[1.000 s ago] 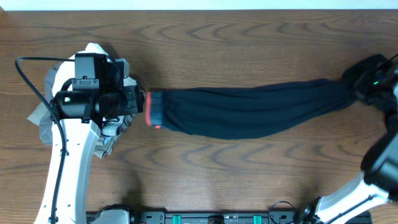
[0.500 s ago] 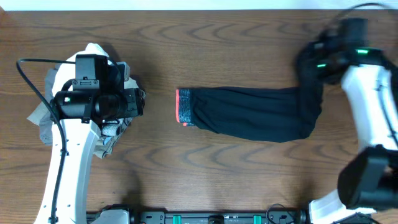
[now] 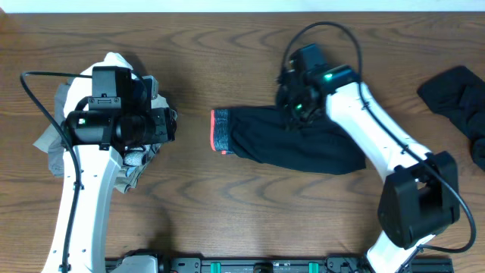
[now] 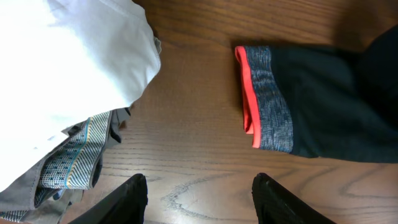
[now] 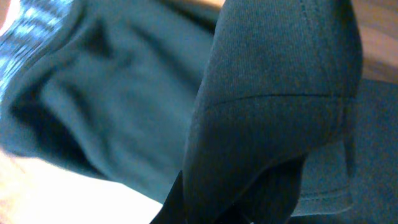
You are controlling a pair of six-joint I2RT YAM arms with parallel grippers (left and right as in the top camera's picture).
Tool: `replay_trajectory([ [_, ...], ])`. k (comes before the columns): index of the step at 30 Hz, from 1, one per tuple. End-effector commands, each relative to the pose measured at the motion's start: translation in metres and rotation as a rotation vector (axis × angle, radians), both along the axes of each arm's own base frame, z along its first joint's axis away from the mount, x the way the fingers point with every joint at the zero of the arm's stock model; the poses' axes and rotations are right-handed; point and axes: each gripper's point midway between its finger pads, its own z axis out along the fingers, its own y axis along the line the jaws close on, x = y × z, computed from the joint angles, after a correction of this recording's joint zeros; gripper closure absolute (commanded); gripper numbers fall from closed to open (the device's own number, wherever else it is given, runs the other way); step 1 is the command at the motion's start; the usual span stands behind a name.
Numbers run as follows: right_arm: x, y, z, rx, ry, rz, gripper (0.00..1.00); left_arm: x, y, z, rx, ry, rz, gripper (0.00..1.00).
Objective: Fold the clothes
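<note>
On the wood-grain table, black trousers lie doubled, waistband heathered grey.

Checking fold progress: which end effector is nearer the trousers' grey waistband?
Left. The left end effector hovers beside the waistband, apart; the right end effector holds the trousers farther along.

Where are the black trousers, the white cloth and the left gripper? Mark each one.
black trousers (image 4: 272, 99), left wrist view, on the grey waistband.
white cloth (image 4: 68, 56), left wrist view, on the middle of its smooth top.
left gripper (image 4: 199, 186), left wrist view, midway between its two fingertips.
</note>
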Motion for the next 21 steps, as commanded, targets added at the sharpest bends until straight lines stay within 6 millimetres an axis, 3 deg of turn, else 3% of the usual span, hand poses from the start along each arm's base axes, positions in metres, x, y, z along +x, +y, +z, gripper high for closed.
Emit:
replay_trajectory([
  [1, -0.013, 0.020, -0.002, -0.007, -0.014, 0.124, 0.98, 0.001, -0.001, 0.010, 0.003, -0.030, -0.012, 0.43],
  [2, -0.016, 0.024, -0.003, -0.010, -0.012, 0.142, 0.95, 0.001, -0.001, 0.010, 0.003, -0.030, -0.012, 0.43],
  [5, -0.023, 0.031, -0.004, -0.018, -0.017, 0.199, 0.64, 0.001, -0.001, 0.010, 0.003, -0.030, -0.012, 0.39],
  [8, -0.022, 0.027, 0.000, -0.022, -0.032, 0.219, 0.64, -0.001, -0.001, 0.008, 0.002, -0.018, -0.011, 0.37],
  [13, 0.000, 0.000, 0.014, 0.014, -0.060, 0.112, 0.64, -0.006, -0.003, -0.002, -0.026, 0.053, 0.028, 0.37],
  [16, 0.015, -0.034, 0.013, 0.019, -0.031, -0.045, 0.64, -0.010, -0.021, -0.011, -0.124, 0.114, -0.012, 0.37],
  [21, 0.027, -0.089, 0.012, 0.046, 0.030, -0.252, 0.54, -0.013, -0.052, -0.039, -0.229, 0.259, -0.020, 0.35],
])
